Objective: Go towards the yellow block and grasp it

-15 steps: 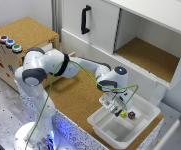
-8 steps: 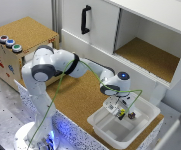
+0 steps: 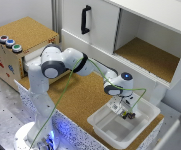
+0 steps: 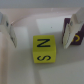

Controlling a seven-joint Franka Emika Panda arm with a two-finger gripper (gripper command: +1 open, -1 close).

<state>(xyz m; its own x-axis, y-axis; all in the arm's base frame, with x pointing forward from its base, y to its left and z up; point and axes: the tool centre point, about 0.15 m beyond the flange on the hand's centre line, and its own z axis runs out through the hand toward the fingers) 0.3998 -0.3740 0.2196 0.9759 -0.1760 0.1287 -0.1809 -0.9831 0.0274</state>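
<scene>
- You have the yellow block [image 4: 45,49] in the middle of the wrist view, lying on the white floor of the tray [image 3: 106,131]. It sits between the two fingers, touching neither.
- Its faces carry dark letters rather than dots: you can read an "N" on the upper face and an "S" on the face towards the camera, both turned sideways as shown.
- The gripper [image 4: 42,29] stands open, one finger [image 4: 7,27] on each side of the block, with clear tray floor between each finger and the cube.
- A dark purple cube [image 4: 74,34] sits right at the other finger [image 4: 77,21], partly hidden behind it. It bears a yellow mark that could be a letter, but you cannot read it.
- In the exterior view the gripper [image 3: 121,110] hangs low inside the tray, and the block [image 3: 123,114] shows only as a yellow speck under it, with a dark speck [image 3: 130,116] just beside.
- The tray rests at the corner of the cork-topped bench [image 3: 82,92], towards the exterior view's right.
- On the exterior view's left, a cork-topped box [image 3: 17,42] carries three round buttons [image 3: 10,43]. Its stickers are too blurred to read.
</scene>
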